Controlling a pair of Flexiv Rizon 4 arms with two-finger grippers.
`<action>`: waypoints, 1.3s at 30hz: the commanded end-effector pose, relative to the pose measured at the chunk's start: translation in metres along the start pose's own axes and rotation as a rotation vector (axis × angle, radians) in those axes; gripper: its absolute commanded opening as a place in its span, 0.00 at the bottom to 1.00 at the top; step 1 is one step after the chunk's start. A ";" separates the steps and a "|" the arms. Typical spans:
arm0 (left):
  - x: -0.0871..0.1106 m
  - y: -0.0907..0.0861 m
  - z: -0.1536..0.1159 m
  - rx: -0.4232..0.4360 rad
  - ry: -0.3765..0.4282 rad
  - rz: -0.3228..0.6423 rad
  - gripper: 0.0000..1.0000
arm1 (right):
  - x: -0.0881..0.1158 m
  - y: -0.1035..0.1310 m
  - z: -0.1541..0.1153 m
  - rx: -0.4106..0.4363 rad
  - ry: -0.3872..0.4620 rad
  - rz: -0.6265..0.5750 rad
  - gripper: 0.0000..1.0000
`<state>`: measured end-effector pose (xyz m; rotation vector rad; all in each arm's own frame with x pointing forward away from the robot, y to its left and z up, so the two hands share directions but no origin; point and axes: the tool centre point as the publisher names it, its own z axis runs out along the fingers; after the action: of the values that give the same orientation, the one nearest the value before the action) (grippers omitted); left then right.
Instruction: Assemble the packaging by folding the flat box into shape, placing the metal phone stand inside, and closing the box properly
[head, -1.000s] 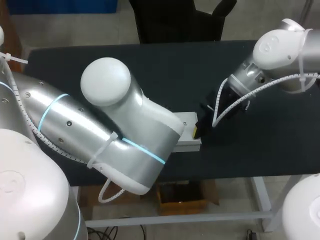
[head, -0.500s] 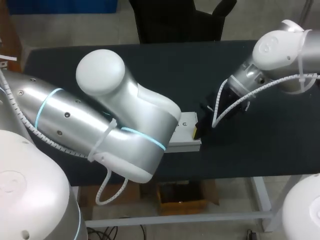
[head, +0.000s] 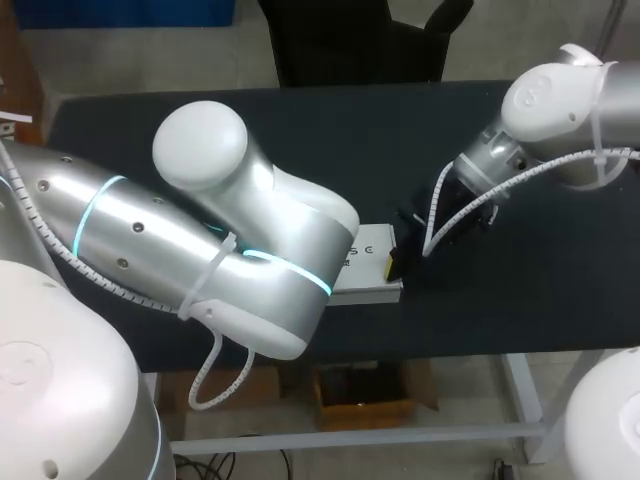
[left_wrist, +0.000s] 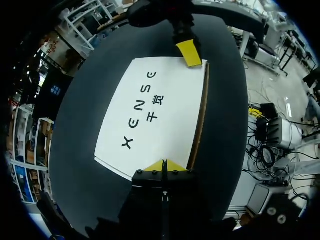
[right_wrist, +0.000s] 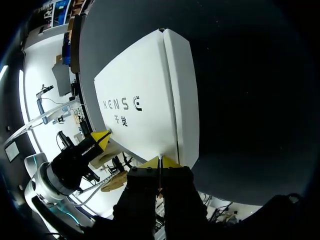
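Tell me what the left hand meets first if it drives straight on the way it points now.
The white box: its near edge lies right at the tips of the left hand, probably touching. Past its far edge sits the right hand.

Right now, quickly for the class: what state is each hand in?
Left hand: closed, tips together at one edge of the white box, not visibly gripping it.
Right hand: closed, tips together at the opposite edge.
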<state>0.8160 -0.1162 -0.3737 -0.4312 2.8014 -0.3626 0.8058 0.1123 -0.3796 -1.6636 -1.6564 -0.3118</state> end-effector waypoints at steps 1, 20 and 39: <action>0.002 0.003 0.007 0.008 0.002 -0.001 0.00 | -0.004 0.006 0.004 0.014 0.006 -0.001 0.00; 0.006 -0.001 -0.006 0.026 -0.039 0.018 0.00 | 0.006 -0.007 -0.007 -0.024 0.009 -0.048 0.00; 0.013 0.003 -0.014 0.033 -0.044 -0.004 0.00 | -0.007 -0.003 -0.004 -0.008 0.043 -0.044 0.00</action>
<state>0.8079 -0.1146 -0.3701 -0.4299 2.7655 -0.3934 0.8044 0.1091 -0.3808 -1.6259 -1.6666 -0.3562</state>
